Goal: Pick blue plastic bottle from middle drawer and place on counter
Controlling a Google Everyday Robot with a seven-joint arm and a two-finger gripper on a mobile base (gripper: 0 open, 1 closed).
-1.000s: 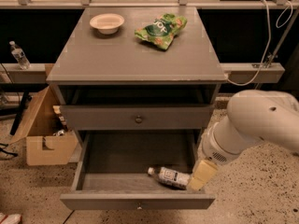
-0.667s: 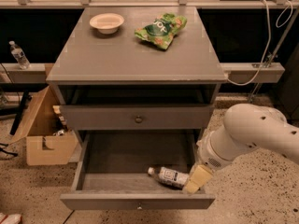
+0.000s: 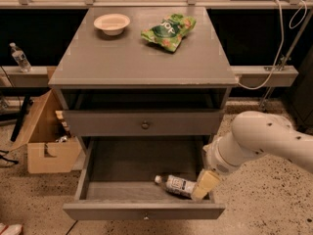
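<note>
The broad flat grey bench tops a grey wooden cabinet; the white robot arm reaches in from the right, and since a second ago it has sunk lower and eased slightly left. The wide grey middle drawer stands pulled out toward the near side; the grey drawer with a dark round knob above it is shut; that makes two drawer fronts. One brown cardboard box sits on the floor at the left. On the bench lie one green crinkled snack bag and one pale round bowl, both at the far end. The small clear blue plastic bottle lies on its side in the drawer's near right corner; a second, tiny clear bottle stands far left. The tan tool now touches the drawer bottle's base end; whether it is open or closed I cannot tell; I judge the grasp is about to begin, with lift and placing undone.
</note>
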